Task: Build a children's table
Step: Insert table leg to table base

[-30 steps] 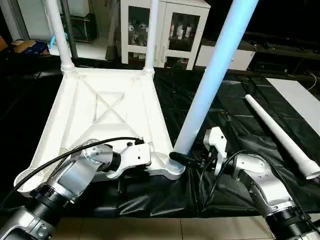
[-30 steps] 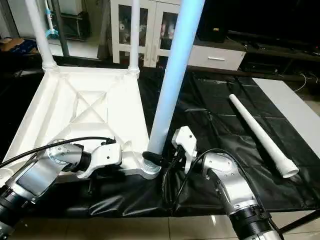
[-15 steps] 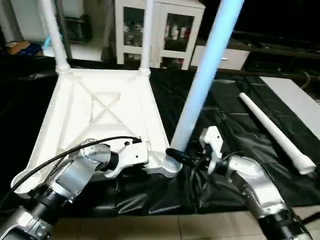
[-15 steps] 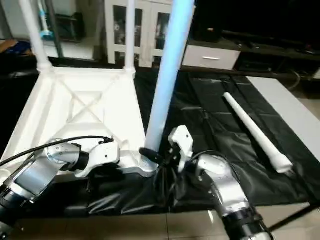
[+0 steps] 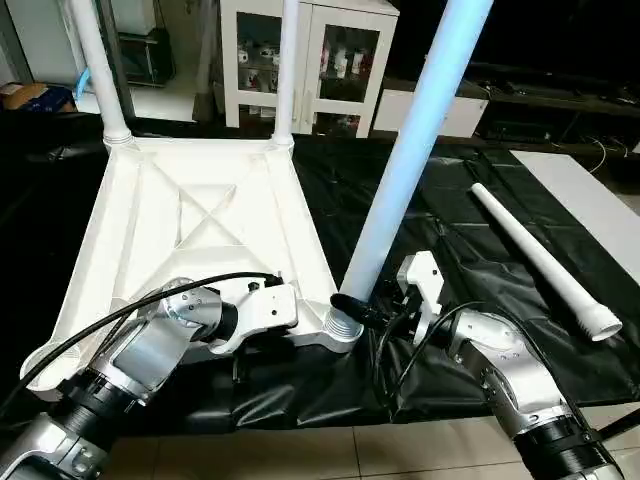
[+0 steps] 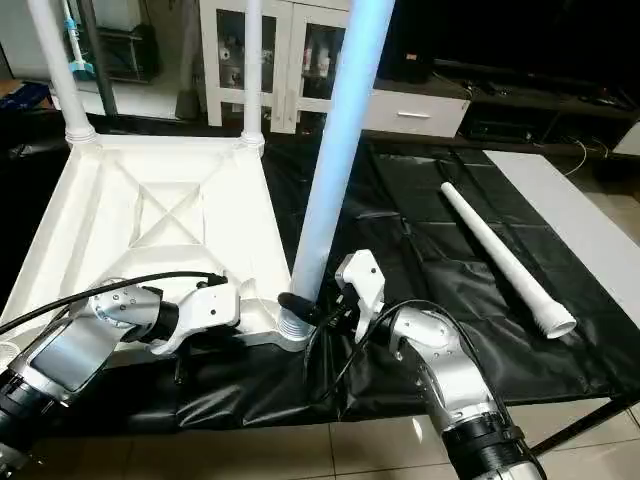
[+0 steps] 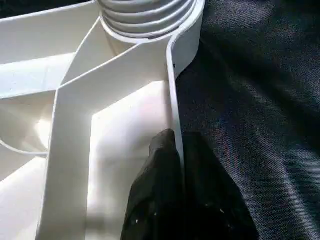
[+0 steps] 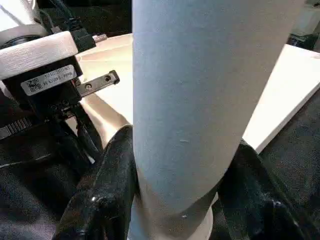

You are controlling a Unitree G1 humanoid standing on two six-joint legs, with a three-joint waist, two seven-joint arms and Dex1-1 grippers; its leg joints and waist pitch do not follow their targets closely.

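A black sheet covered the surface point(image 5: 480, 250), with white cabinets behind. The right end effector point(image 8: 175, 200) was clenched around the base of the leaning leg point(image 5: 400, 200), just above the near corner socket point(image 5: 343, 328). The left end effector point(image 7: 175, 165) pinched the thin edge wall of the upturned tabletop point(image 5: 200, 220) close beside that socket. Two legs stood at the corners farthest from both; a spare leg point(image 5: 540, 260) lay well apart to the right. The smooth, stiff, light-looking tube seemed likely to slip when twisted, so gripping low near the threads seemed wisest.
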